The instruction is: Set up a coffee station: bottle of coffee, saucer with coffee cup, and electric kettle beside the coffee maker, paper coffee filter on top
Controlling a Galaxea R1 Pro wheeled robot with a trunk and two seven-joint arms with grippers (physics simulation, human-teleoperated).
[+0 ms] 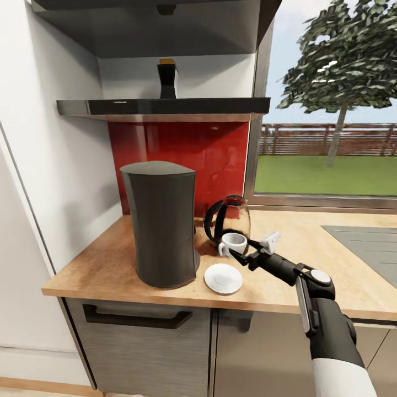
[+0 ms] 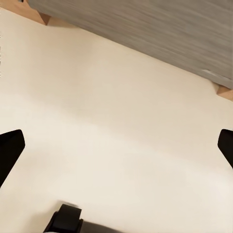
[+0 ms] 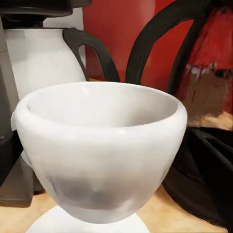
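Right gripper (image 1: 238, 252) clamped on coffee cup (image 1: 234, 243), held above countertop (image 1: 110, 264) between electric kettle (image 1: 229, 219) and saucer (image 1: 223, 278) | left gripper (image 2: 116, 145) spread wide, empty | risk: cup lowered off-centre tips on saucer rim, or knocks kettle close behind | coffee maker (image 1: 161, 223) just beside saucer; bottle of coffee (image 1: 167, 77) on shelf (image 1: 165, 106)

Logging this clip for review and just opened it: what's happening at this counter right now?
The right gripper holds the coffee cup just above the countertop, between the electric kettle and the saucer, which lies empty beside the coffee maker. The bottle of coffee is on the kitchen shelf. The left gripper hangs open over pale floor.
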